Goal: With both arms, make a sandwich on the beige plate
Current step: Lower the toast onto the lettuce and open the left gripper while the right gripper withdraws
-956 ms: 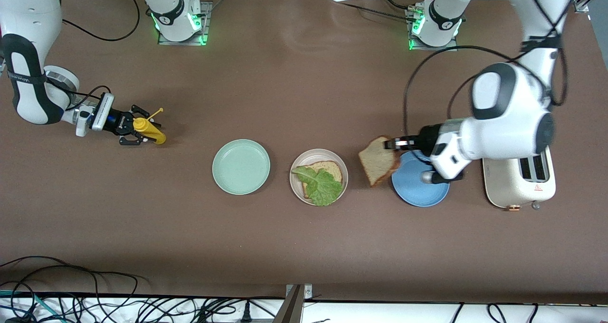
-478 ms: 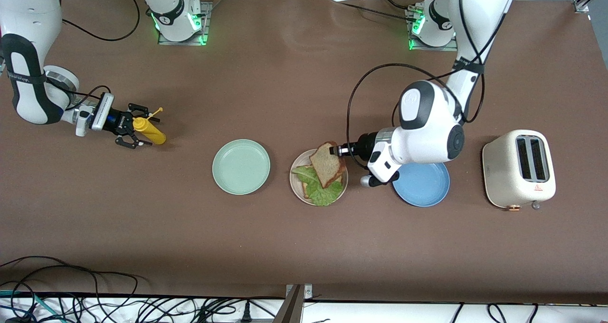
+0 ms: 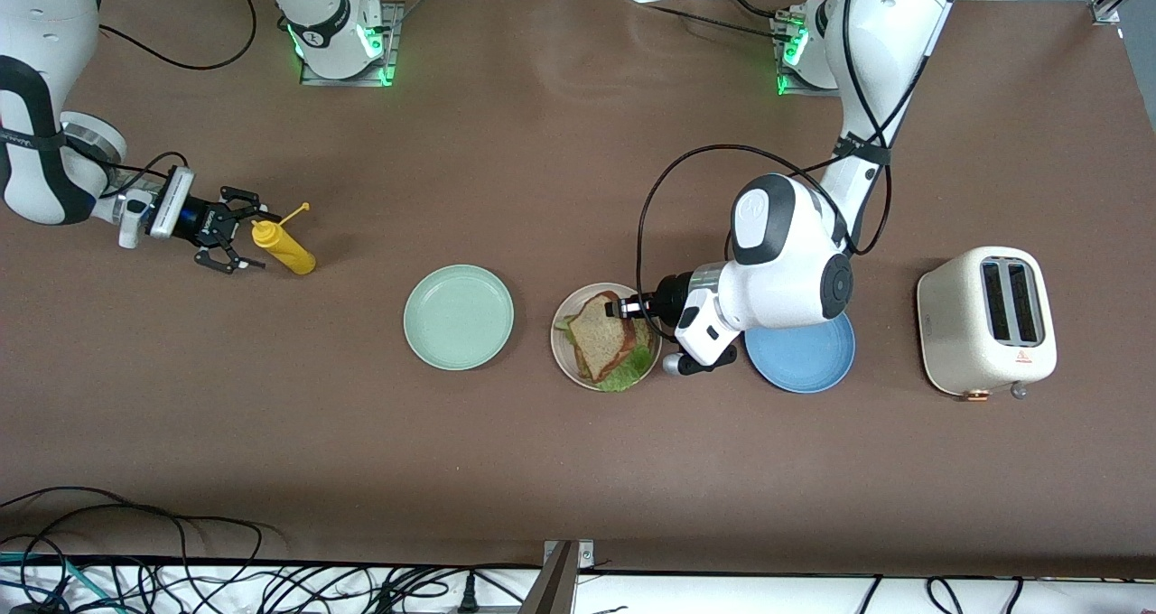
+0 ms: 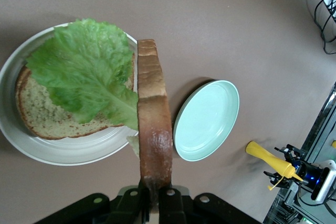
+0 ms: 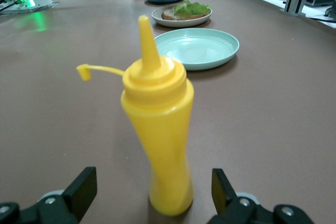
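The left gripper [image 4: 149, 203], jaws clamped on the tan, brown-crusted top bread slice [image 3: 600, 331], hangs over the round beige plate [image 3: 564, 358]. Lower it flat onto the ruffled green lettuce leaf [image 4: 89, 66] before releasing. Well apart from that plate, the right gripper [image 3: 228, 241] backs away, jaws spread, from the yellow squeeze bottle [image 5: 157, 124].

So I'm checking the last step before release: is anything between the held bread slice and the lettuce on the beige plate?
Nothing visible. The left end effector holds the slice on edge over the plate; only air separates it from the lettuce and the bottom slice.
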{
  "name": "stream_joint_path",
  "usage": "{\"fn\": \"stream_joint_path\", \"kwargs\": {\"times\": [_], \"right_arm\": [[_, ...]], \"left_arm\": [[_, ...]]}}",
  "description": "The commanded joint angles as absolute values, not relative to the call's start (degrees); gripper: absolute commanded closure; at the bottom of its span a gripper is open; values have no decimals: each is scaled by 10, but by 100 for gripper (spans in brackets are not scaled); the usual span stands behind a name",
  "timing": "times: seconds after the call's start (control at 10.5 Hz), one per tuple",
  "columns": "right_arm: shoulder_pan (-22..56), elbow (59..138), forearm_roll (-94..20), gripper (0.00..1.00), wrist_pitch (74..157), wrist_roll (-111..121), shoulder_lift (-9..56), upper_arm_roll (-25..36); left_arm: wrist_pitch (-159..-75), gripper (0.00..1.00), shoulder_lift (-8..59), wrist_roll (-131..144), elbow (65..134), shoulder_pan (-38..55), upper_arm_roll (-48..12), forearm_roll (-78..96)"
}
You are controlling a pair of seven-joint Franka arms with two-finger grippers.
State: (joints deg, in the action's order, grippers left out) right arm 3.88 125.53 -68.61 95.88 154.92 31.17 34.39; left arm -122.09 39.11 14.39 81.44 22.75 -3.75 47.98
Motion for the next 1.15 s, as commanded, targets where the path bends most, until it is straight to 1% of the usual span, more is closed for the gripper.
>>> {"fn": "stream_joint_path", "kwargs": {"times": [0.0, 0.29, 0.57, 0.67, 0.77, 0.86, 0.96, 1.05], "right_arm": [[33, 1241, -647, 3, 947, 1551, 301, 359], [33, 1202, -572, 0, 937, 1509, 292, 402], [33, 1136, -501, 0, 926, 1396, 273, 402], [34, 1111, -476, 0, 922, 1353, 266, 397], [35, 1083, -453, 0, 921, 1309, 258, 384], [34, 1049, -418, 0, 911, 1256, 249, 367], [35, 1022, -388, 0, 904, 1196, 237, 351], [35, 1006, -356, 0, 904, 1128, 222, 336]], "left_arm": [[-1240, 100, 427, 138, 785, 245, -27, 505], [-1258, 100, 453, 141, 789, 251, -26, 545], [-1257, 100, 458, 138, 795, 238, -23, 552], [-1255, 95, 458, 138, 798, 234, -14, 555], [-1254, 86, 456, 138, 811, 232, -6, 555], [-1253, 76, 456, 137, 822, 229, -2, 554], [-1253, 62, 456, 136, 828, 229, -1, 551], [-1253, 36, 456, 136, 837, 229, -1, 551]]}}
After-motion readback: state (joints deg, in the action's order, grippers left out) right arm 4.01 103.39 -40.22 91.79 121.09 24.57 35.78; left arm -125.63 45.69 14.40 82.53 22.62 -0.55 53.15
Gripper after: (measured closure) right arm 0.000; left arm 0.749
